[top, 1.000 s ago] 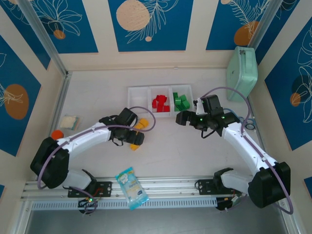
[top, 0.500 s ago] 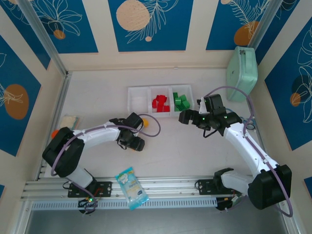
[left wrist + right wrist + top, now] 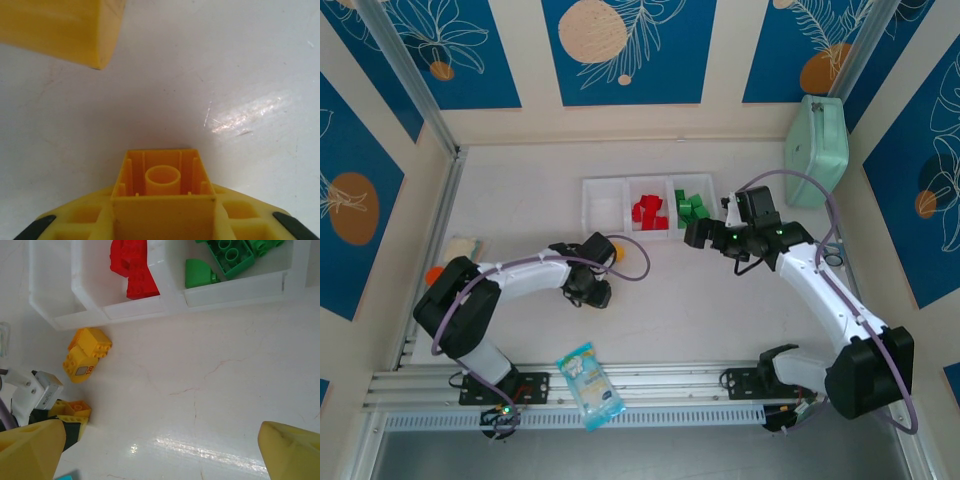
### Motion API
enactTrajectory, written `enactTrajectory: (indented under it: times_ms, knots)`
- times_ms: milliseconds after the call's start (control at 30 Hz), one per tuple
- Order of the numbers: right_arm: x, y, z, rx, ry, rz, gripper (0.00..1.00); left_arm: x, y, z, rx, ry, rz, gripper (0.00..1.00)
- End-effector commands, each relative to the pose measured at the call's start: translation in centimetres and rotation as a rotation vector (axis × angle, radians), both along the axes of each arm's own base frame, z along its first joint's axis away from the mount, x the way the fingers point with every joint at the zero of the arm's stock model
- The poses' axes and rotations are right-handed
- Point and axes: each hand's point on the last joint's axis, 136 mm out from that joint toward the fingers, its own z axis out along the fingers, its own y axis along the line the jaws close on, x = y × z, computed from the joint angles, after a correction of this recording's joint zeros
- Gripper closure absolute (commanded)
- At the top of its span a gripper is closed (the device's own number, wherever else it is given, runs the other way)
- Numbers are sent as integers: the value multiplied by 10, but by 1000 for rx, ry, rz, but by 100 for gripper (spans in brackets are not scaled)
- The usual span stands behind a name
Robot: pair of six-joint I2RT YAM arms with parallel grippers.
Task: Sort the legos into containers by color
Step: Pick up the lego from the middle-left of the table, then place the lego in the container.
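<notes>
While my left tool (image 3: 590,291) clamps a yellow lego (image 3: 162,182) on the tabletop (image 3: 225,75), my right tool (image 3: 162,446) hangs open near the containers (image 3: 140,309).

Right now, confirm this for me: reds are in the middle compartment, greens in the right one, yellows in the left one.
Wrong on the yellows: the left compartment is bare, and the yellow legos lie on the table outside the tray, as the right wrist view shows. Reds middle, greens right: correct.
</notes>
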Motion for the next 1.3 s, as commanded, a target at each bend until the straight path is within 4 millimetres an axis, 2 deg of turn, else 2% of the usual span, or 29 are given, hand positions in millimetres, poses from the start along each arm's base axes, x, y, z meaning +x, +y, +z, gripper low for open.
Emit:
enactTrajectory:
  times_ms: [0, 100, 200, 367, 500, 633, 867, 1067, 1267]
  knots:
    - [3, 6, 10, 20, -24, 26, 1, -4, -1, -5, -1, 4, 23, 78]
    - [2, 4, 10, 15, -25, 22, 1, 0, 1, 7, 1, -34, 47, 83]
    - [-2, 0, 11, 4, -29, 16, 1, 10, 5, 33, -11, -110, 91, 90]
    - [-9, -9, 12, -14, -48, 1, 1, 36, 13, 78, 5, -232, 175, 94]
    - [-13, -17, 11, -5, -43, -19, 1, 67, 13, 113, -18, -307, 218, 95]
    - [-18, -17, 15, 11, -43, -25, 1, 104, 17, 132, -43, -346, 271, 95]
    - [-30, -26, 15, -6, -70, -47, 1, 161, 9, 132, -63, -325, 308, 95]
    - [-37, -30, 6, -10, -50, -51, 1, 192, -10, 110, -89, -279, 307, 89]
    - [-37, -32, 10, -16, -57, -47, 1, 214, -17, 97, -98, -267, 328, 77]
